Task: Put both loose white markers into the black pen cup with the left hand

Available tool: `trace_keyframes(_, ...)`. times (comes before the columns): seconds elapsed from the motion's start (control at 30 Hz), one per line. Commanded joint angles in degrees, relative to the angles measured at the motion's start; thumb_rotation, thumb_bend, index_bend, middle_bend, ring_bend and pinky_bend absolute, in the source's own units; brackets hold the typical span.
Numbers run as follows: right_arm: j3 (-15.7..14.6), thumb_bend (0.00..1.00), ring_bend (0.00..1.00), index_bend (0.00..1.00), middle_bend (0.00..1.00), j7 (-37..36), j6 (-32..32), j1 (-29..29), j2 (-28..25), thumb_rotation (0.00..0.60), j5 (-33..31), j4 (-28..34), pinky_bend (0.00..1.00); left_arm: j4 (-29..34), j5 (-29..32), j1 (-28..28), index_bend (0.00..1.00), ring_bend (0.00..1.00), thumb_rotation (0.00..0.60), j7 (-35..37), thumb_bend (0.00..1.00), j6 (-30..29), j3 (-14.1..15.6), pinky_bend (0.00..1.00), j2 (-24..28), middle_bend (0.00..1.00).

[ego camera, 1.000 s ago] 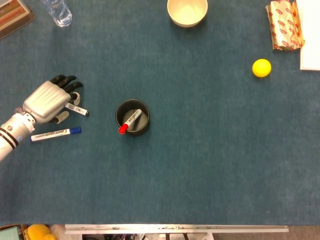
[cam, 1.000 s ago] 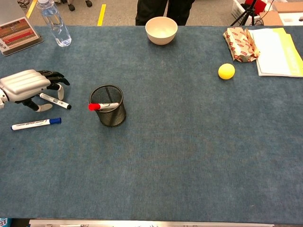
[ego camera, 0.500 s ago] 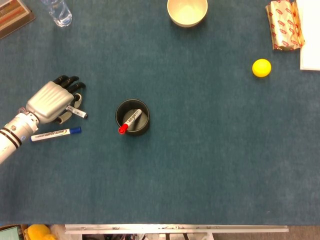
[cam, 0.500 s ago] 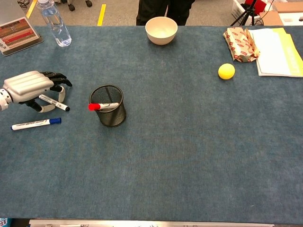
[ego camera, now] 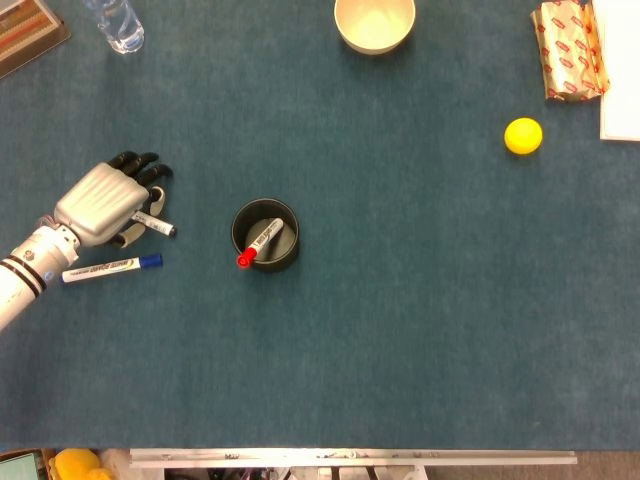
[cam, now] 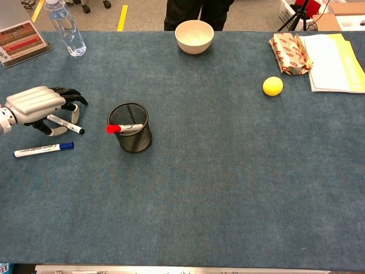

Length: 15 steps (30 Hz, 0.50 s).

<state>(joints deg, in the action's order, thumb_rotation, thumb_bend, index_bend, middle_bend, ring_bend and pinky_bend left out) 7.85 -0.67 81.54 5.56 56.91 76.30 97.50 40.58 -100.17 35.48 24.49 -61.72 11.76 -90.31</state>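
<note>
Shifted slightly right, left hand (ego camera: pixel 102 203) pinches black-capped marker (ego camera: pixel 155 224) — tip cupward (down-right).

black-capped marker (ego camera: pixel 155 223) partly under left hand (ego camera: pixel 100 203)

Printed lettering is carried along the barrel of the blue-capped marker (ego camera: pixel 110 268), but it cannot be read at this size. Red printing is borne on the wrapped packet (ego camera: pixel 571 50) at the far right, likewise illegible. No other text can be made out.
</note>
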Motion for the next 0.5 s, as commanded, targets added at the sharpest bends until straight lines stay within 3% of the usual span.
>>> trace_keyframes(0.03, 0.0, 0.13, 0.16, 0.21, 0.3, -0.1, 0.1, -0.1, 0.0, 0.6, 0.1, -0.1, 0.32, 0.3, 0.3, 0.0, 0.51, 0.09, 0.6, 0.6, 0.32, -0.2, -0.2, 0.16, 0.2, 0.17)
trace_keyframes(0.5, 0.0, 0.13, 0.16, 0.21, 0.3, -0.8, 0.3, -0.3, 0.0, 0.6, 0.4, -0.5, 0.32, 3.9, 1.9, 0.0, 0.54, 0.09, 0.6, 4.1, 0.32, -1.2, -1.3, 0.16, 3.1, 0.18)
